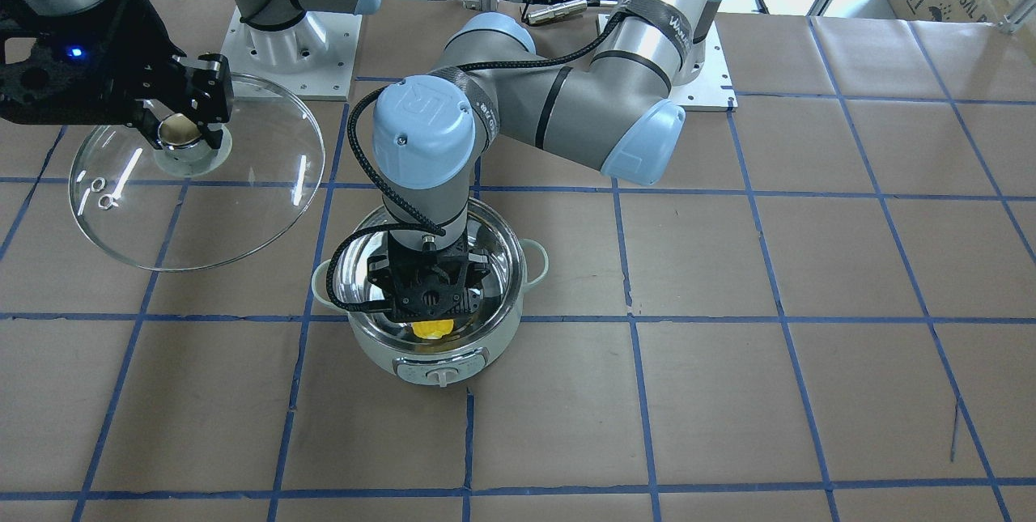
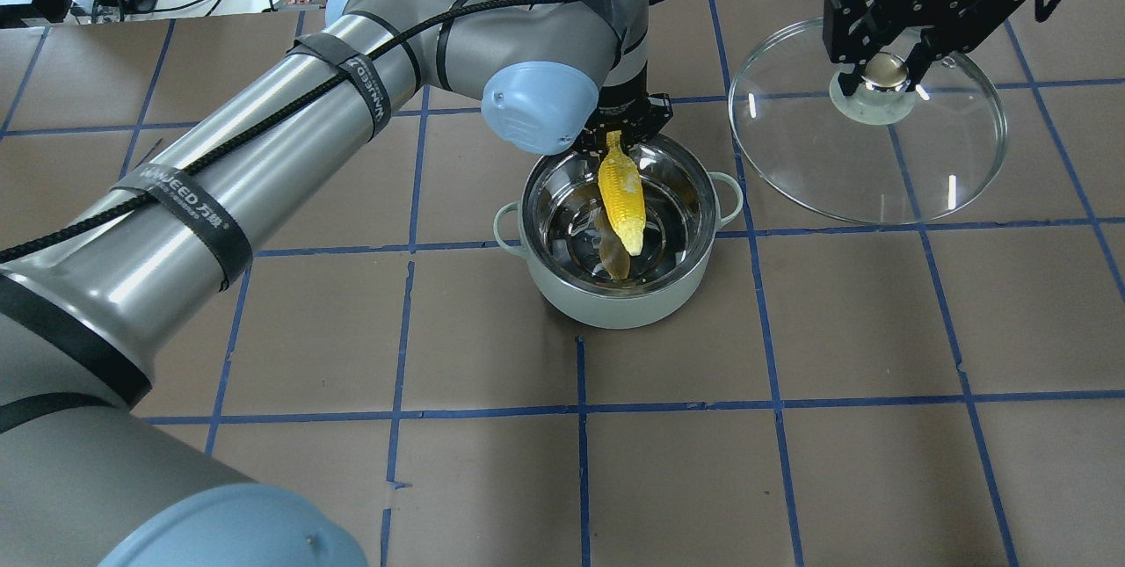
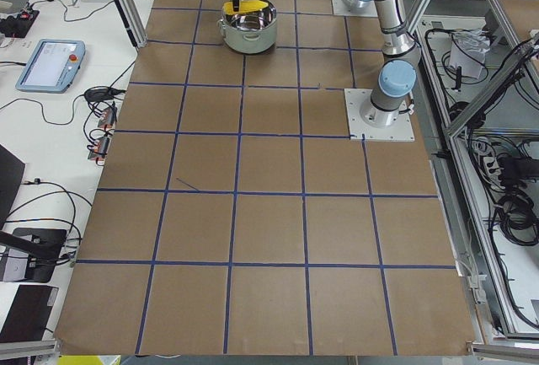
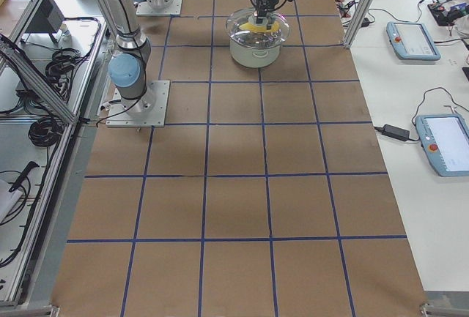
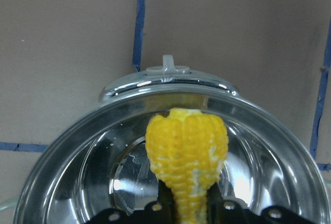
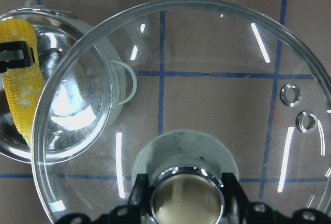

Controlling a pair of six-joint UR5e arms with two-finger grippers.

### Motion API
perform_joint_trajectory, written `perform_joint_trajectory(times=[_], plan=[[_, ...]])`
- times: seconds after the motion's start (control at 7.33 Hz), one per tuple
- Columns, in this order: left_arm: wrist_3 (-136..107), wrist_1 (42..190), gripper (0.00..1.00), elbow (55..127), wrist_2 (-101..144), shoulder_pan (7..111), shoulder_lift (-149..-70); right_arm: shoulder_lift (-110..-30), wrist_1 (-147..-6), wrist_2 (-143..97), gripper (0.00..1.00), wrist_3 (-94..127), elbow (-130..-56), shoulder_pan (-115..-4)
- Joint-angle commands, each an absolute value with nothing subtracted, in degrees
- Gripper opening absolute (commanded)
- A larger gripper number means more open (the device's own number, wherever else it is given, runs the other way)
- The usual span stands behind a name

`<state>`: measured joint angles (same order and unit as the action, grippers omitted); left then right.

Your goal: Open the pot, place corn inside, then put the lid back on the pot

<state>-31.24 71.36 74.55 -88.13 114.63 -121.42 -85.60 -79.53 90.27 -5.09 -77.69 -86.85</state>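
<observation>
The pale grey-green pot (image 2: 615,308) stands open at mid-table, with its dial (image 1: 441,376) toward the operators' side. My left gripper (image 2: 614,138) is shut on the narrow end of the yellow corn (image 2: 620,198) and holds it thick end down inside the pot's steel rim (image 1: 515,263). The corn also shows in the left wrist view (image 5: 186,151). I cannot tell whether it touches the bottom. My right gripper (image 2: 883,75) is shut on the tan-gold knob (image 6: 186,195) of the glass lid (image 2: 879,171) and holds it tilted, to the pot's right.
Brown paper with blue tape lines covers the table (image 2: 791,461). The left arm's elbow (image 1: 639,150) hangs above the table behind the pot. Both arm bases (image 1: 279,44) stand at the robot's edge. The lid's rim overlaps the pot's side handle (image 6: 126,81) in the right wrist view.
</observation>
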Motion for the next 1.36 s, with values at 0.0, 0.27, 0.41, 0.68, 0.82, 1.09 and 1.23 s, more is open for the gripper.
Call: perform_joint_trajectory(times=[0.0, 0.27, 0.41, 0.68, 0.82, 1.09, 1.23], plan=[[-31.5, 71.5, 0.88, 74.9, -88.4, 114.7, -121.2, -85.9, -79.5, 90.3, 0.48, -5.4, -77.7, -86.7], [-31.4, 71.3, 0.97, 74.7, -88.3, 114.6, -121.3, -85.9, -79.5, 90.3, 0.48, -5.4, -77.7, -86.7], [-31.3, 71.3, 0.98, 74.7, -88.3, 114.4, -121.2, -85.9, -79.5, 90.3, 0.48, -5.4, -77.7, -86.7], [-30.5, 71.3, 1.00, 74.7, -88.2, 113.5, -120.2, -86.0, -79.5, 90.3, 0.48, -5.4, -77.7, -86.7], [-27.9, 71.5, 1.00, 74.9, -88.3, 112.9, -118.9, -86.0, -79.5, 90.3, 0.48, -5.2, -77.8, -86.9], [-16.2, 71.8, 1.00, 77.1, -87.9, 107.9, -116.7, -86.6, -80.2, 90.1, 0.48, -4.7, -79.0, -87.2], [-12.2, 71.7, 1.00, 79.7, -87.5, 104.6, -113.4, -87.4, -81.9, 90.0, 0.49, -2.7, -80.4, -88.1]])
